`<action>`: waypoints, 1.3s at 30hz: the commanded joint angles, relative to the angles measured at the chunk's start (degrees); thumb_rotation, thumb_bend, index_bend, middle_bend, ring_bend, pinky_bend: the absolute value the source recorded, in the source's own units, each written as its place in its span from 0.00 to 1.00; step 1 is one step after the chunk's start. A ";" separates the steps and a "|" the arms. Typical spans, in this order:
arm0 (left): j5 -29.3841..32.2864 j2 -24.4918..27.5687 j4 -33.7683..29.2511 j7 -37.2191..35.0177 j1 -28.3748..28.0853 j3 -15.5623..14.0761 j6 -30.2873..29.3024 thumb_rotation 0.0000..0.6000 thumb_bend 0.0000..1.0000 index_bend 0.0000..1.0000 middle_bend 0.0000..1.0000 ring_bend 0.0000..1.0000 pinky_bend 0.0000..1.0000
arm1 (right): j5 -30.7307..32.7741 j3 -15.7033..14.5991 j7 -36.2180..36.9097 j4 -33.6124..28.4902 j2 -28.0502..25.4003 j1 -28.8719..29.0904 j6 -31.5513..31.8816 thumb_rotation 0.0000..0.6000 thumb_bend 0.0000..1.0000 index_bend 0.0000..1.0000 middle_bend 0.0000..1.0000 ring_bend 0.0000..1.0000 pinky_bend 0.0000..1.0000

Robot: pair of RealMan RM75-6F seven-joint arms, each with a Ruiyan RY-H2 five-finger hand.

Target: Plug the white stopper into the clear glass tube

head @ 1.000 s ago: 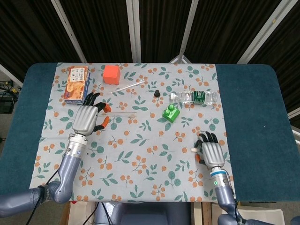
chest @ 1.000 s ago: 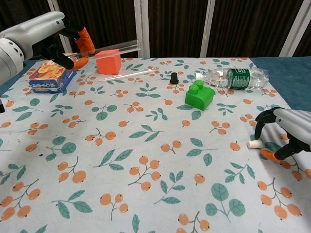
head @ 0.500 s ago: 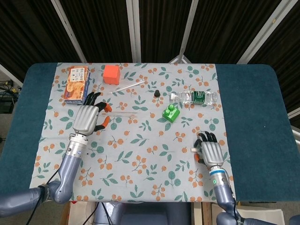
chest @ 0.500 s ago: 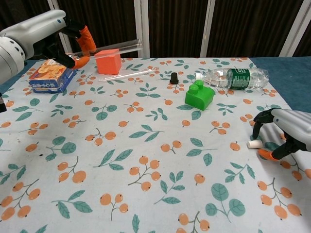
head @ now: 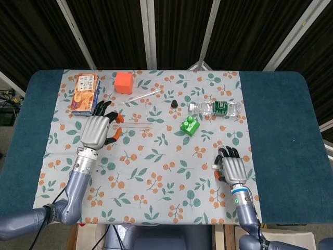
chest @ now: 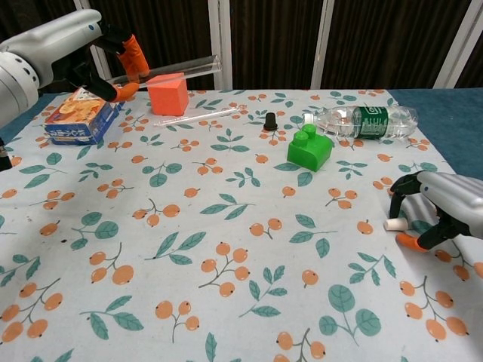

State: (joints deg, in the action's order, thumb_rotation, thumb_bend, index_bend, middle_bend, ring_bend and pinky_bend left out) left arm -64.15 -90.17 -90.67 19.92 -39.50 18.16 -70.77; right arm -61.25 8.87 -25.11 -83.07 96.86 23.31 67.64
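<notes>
My left hand holds the clear glass tube lifted above the table, pinched between orange-tipped fingers; the tube points to the right. The small white stopper lies on the cloth by the right edge. My right hand hovers over it with fingers curled down around it, the thumb tip low beside it. No finger plainly grips the stopper.
An orange cube, a snack box, a thin clear rod, a black cap, a green brick and a lying water bottle sit across the far half of the floral cloth.
My left hand has raised the tube slightly. My right hand has shifted a little closer around the stopper, which stays on the cloth.
</notes>
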 commanded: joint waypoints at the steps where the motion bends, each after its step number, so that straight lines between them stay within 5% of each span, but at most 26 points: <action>1: 0.03 -0.05 0.08 -0.04 -0.03 -0.02 0.02 1.00 0.82 0.55 0.56 0.09 0.00 | -0.11 0.04 -0.05 0.11 0.04 0.05 0.10 1.00 0.36 0.50 0.20 0.09 0.09; 22: -0.18 -0.18 -0.08 -0.02 -0.14 -0.32 -0.23 1.00 0.82 0.55 0.56 0.09 0.00 | 0.51 0.41 -0.29 0.10 -0.55 0.39 -0.36 1.00 0.36 0.50 0.21 0.10 0.09; 39: -0.28 -0.67 -0.14 -0.20 -0.15 -0.58 -0.43 1.00 0.82 0.55 0.56 0.09 0.00 | -1.87 0.75 1.58 -0.48 -1.29 0.13 1.51 1.00 0.39 0.63 0.26 0.14 0.09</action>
State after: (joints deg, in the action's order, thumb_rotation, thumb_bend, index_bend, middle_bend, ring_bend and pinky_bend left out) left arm -64.42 -90.75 -90.89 19.77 -39.60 17.57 -71.22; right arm -62.87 9.46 -23.75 -83.43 95.76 23.45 68.94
